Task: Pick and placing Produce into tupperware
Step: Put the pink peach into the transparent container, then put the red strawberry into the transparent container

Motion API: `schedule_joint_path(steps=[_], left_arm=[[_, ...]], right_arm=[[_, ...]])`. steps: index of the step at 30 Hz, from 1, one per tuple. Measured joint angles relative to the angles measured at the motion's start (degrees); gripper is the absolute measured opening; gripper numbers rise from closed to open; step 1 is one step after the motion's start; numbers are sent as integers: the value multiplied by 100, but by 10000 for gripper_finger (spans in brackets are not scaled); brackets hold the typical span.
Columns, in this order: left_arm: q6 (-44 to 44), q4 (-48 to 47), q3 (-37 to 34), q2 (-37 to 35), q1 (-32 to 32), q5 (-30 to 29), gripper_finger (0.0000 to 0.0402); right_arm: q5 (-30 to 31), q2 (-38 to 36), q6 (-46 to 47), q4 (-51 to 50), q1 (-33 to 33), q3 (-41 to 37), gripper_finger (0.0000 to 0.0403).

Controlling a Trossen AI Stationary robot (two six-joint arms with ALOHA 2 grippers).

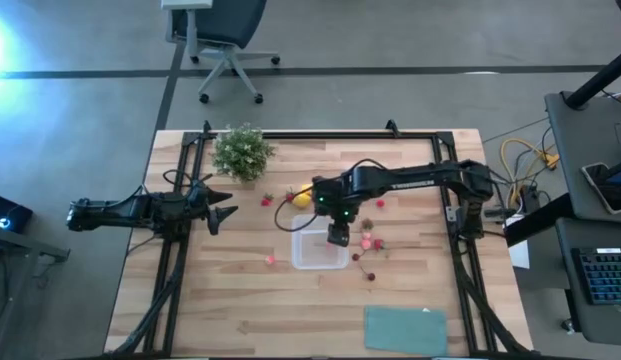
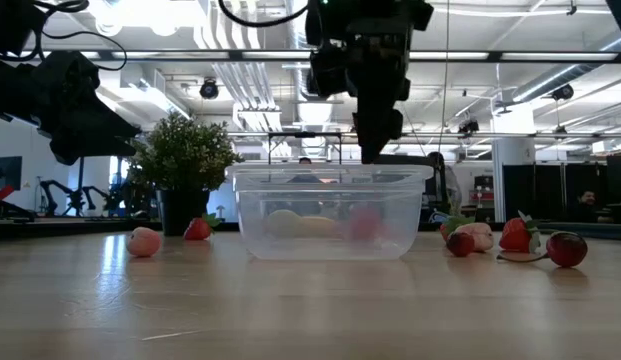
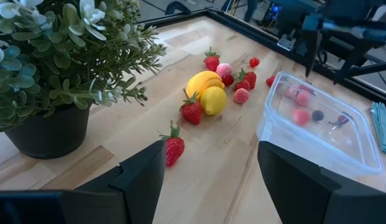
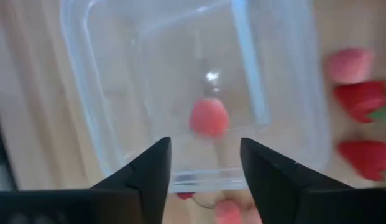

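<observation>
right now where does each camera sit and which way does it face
high: above the table, looking straight down; both arms, right hand over the tupperware.
low: at tabletop height, looking level across; right arm hangs above the tupperware.
left wrist: on the left arm, facing the banana; own fingers.
right wrist: looks down into the tupperware; own open fingers.
All four share the tupperware.

Right pincer (image 1: 337, 236) open, pointing down; left pincer (image 1: 226, 212) open, idle.
</observation>
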Motion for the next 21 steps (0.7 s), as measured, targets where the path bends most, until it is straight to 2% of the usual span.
schedule_joint_path(steps=[5, 8, 10, 14, 21], left_arm=[[0, 2, 0, 0, -1, 0, 242], [1, 2, 0, 0, -2, 0, 242], [0, 2, 0, 0, 0, 0, 242], [0, 3, 0, 0, -1, -2, 242], [154, 2, 0, 9, -2, -18, 242]], right_arm=[[491, -140, 210, -238, 2, 252, 241], [914, -288, 431, -719, -34, 351, 255], [1201, -391, 541, -1146, -101, 338, 257], [1308, -610, 711, -1700, -322, 183, 254], [1345, -1095, 946, -1613, -607, -370, 247]])
